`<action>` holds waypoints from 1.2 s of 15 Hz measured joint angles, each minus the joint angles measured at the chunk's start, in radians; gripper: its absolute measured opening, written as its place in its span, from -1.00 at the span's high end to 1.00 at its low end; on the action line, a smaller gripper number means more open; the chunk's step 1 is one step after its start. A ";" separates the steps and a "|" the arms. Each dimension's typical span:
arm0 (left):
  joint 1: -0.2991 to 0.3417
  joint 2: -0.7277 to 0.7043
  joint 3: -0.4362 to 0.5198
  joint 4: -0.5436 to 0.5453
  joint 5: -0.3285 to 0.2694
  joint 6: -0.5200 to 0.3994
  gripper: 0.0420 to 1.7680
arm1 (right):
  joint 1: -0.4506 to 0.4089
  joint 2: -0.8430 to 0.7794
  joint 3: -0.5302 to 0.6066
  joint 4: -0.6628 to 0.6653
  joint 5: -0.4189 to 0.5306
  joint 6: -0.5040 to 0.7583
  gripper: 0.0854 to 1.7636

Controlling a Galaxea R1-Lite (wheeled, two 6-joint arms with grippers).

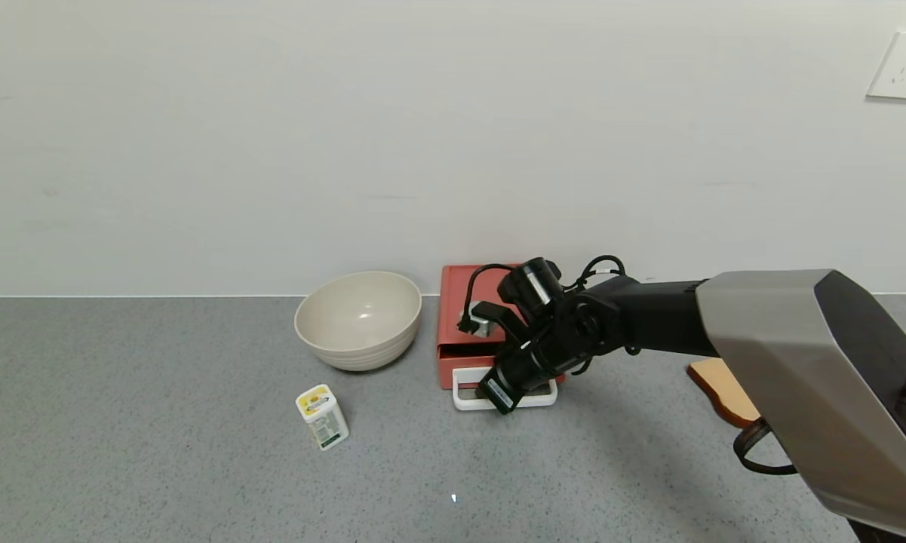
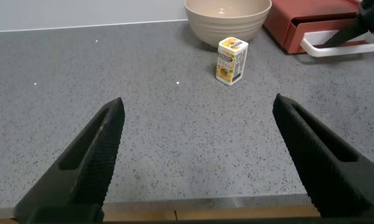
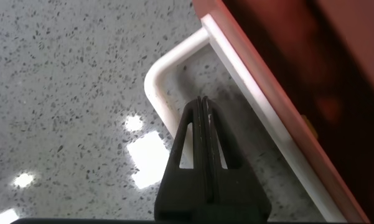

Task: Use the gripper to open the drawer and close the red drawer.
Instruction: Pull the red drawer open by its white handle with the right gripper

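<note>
The salmon-red drawer box (image 1: 459, 302) stands against the wall, to the right of the bowl. Its tray looks pulled out a little, with a dark gap under the lid. The white loop handle (image 1: 464, 400) lies at the front on the counter. My right gripper (image 1: 500, 398) reaches down onto the handle. In the right wrist view the gripper (image 3: 203, 102) is shut, with its tip inside the loop of the handle (image 3: 158, 74), between the outer bar and the drawer front (image 3: 280, 134). My left gripper (image 2: 199, 134) is open and empty above the counter's near edge, out of the head view.
A beige bowl (image 1: 358, 318) stands left of the drawer. A small white and yellow carton (image 1: 322, 416) stands in front of the bowl. A wooden board (image 1: 724, 388) lies at the right, partly behind my right arm. Grey speckled counter spreads in front.
</note>
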 joint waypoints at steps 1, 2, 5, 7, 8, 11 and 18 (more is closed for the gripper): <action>0.000 0.000 0.000 0.000 0.000 0.000 -0.94 | 0.002 -0.001 0.000 0.017 0.000 0.017 0.96; 0.000 0.000 0.000 0.000 0.000 0.000 -0.94 | 0.007 -0.003 0.000 0.028 0.000 0.039 0.96; 0.000 0.000 0.000 0.000 0.002 0.000 -0.94 | 0.019 -0.008 0.001 0.049 0.001 0.083 0.96; 0.000 0.000 0.000 0.000 0.004 0.000 -0.94 | 0.037 -0.012 0.001 0.079 0.001 0.112 0.96; 0.000 0.000 0.000 0.000 0.004 0.000 -0.94 | 0.045 -0.014 0.001 0.085 0.001 0.128 0.96; 0.000 0.000 0.000 0.000 0.007 0.000 -0.94 | 0.061 -0.020 0.002 0.105 -0.004 0.192 0.96; 0.000 0.000 0.000 0.000 0.006 0.001 -0.94 | 0.090 -0.037 0.002 0.190 -0.012 0.333 0.96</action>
